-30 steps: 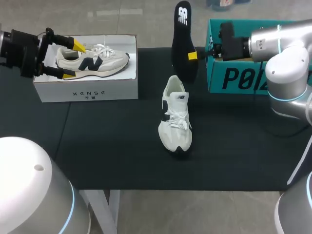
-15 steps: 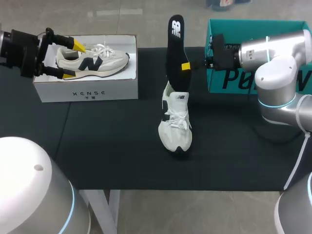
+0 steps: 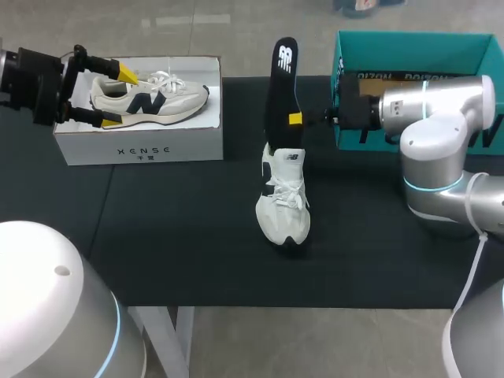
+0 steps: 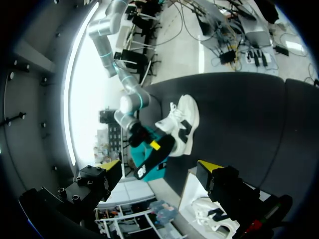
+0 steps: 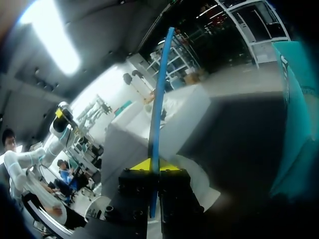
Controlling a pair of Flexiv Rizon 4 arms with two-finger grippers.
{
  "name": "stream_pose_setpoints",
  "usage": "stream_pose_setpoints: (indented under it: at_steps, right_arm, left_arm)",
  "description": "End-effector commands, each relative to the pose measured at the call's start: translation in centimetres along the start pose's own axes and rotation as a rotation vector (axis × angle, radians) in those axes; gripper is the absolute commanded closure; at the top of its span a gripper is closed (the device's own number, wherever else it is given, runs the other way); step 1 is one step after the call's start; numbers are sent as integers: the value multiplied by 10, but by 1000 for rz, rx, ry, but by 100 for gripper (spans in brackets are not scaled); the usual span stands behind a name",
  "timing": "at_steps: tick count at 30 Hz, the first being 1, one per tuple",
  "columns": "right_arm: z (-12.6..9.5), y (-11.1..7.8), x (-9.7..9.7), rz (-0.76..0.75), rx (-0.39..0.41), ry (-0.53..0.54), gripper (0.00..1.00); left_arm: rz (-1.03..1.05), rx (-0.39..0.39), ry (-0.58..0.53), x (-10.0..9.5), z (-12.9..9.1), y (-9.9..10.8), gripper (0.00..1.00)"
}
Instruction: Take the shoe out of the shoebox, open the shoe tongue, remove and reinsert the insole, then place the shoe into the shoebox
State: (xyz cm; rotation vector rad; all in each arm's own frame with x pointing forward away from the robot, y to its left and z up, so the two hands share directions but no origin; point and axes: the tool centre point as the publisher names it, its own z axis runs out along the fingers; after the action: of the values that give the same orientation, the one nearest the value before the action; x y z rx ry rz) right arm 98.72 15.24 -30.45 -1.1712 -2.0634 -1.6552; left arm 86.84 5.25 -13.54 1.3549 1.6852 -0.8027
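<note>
Head view: right pincer (image 3: 295,119) clamps the insole (image 3: 281,83) upright over the shoe (image 3: 283,197), teal box (image 3: 409,38) behind; left pincer (image 3: 118,98) spread.

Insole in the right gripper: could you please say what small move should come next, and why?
Probably ease the insole down into the shoe: the right gripper holds it upright, its lower end at the shoe's opening.

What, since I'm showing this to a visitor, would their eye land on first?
The black insole, held upright by the right gripper over the white shoe at mid-table. Far left, the left gripper hangs open at a white box with a second shoe inside.
</note>
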Motion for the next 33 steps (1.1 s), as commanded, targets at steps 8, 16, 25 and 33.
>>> stream_pose_setpoints:
  at_steps: [8, 16, 25, 33]
  right_arm:
    - [-7, -32, 1, 45, 2, -26, 100]
    - [-4, -54, 9, 83, 22, -24, 100]
    - [-3, -74, 12, 135, 41, -21, 100]
    - [2, -44, 7, 103, 25, -7, 60]
  left_arm:
    - [0, -1, 4, 0, 0, 0, 0]
    - [0, -1, 4, 0, 0, 0, 0]
    - [0, -1, 4, 0, 0, 0, 0]
    - [0, -1, 4, 0, 0, 0, 0]
